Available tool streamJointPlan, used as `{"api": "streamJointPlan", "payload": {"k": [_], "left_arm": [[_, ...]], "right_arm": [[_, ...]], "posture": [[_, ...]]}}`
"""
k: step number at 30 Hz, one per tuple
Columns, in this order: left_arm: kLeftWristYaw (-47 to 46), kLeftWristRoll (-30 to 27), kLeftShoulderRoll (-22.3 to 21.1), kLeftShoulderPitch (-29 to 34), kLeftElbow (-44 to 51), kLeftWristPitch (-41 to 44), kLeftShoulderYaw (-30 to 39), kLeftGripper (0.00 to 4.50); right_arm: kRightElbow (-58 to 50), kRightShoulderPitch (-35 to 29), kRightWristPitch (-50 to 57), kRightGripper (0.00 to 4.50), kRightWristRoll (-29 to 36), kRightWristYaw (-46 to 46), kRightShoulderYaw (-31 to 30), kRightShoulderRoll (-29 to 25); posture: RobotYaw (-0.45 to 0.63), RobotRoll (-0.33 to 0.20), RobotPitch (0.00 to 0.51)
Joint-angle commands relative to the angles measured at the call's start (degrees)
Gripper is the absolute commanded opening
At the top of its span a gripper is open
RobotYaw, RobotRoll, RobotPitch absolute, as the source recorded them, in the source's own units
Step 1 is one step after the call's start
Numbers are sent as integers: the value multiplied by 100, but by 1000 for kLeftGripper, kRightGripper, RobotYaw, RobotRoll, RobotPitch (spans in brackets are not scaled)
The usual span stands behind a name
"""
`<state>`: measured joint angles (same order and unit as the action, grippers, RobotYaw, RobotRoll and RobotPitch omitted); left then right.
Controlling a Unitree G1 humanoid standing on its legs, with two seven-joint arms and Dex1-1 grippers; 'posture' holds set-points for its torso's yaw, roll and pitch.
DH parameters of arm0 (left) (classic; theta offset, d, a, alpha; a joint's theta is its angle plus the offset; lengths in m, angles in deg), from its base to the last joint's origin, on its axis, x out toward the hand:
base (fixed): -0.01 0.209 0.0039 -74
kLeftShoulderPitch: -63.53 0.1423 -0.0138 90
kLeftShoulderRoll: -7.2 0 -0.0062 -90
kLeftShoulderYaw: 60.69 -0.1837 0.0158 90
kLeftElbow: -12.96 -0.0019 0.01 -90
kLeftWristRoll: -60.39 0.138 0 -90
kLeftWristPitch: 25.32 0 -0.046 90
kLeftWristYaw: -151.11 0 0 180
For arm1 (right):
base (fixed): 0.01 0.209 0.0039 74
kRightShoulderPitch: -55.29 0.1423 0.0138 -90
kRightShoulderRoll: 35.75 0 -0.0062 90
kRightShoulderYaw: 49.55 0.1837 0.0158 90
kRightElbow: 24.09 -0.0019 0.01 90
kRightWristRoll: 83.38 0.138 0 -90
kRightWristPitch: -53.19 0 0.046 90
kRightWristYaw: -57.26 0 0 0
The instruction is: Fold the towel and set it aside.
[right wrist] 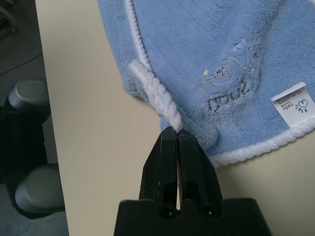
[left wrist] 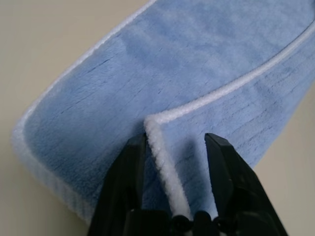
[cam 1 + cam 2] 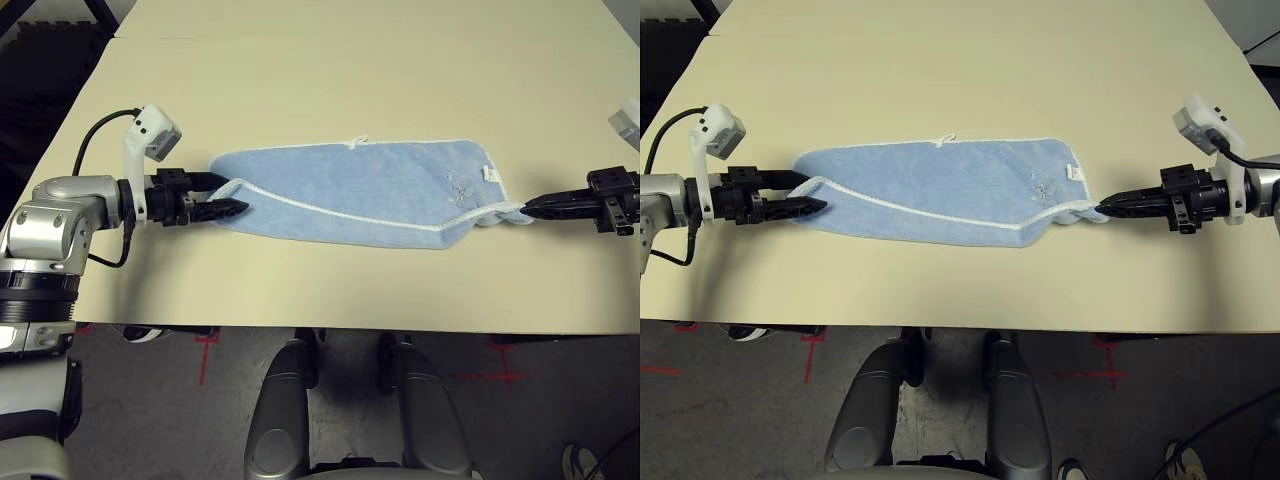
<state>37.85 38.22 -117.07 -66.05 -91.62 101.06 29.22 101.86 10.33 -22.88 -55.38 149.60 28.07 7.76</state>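
The light-blue towel point(image 3: 360, 190) lies folded lengthwise on the table, stretched between both grippers, white edging running along the fold. My left gripper point(image 3: 235, 196) is at its left end. In the left wrist view the black fingers point(image 2: 123, 177) stand apart, astride the white-edged corner point(image 2: 160, 142) of the upper layer without pinching it. My right gripper point(image 3: 527, 208) is shut on the twisted white edging point(image 1: 157, 101) at the towel's right end. A small dark embroidered mark point(image 1: 229, 96) and a white label point(image 1: 294, 103) sit near that end.
The beige table point(image 3: 350, 80) stretches far beyond the towel. Its front edge point(image 3: 350, 328) runs close below the towel, and its left edge slants past my left arm. Below the table is dark floor with red tape marks point(image 3: 207, 345).
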Motion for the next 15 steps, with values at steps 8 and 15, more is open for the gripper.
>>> {"api": "streamJointPlan", "payload": {"k": [8,15], "left_arm": [[59,99,12,-120,-189,40,-15,23],[365,-50,-395,0,-17,120,198,23]], "right_arm": [[-27,4,-32,0,-75,16,121,37],[12,3,-54,0,-81,16,161,35]], "posture": [[-54,0,300],[-58,0,297]]}}
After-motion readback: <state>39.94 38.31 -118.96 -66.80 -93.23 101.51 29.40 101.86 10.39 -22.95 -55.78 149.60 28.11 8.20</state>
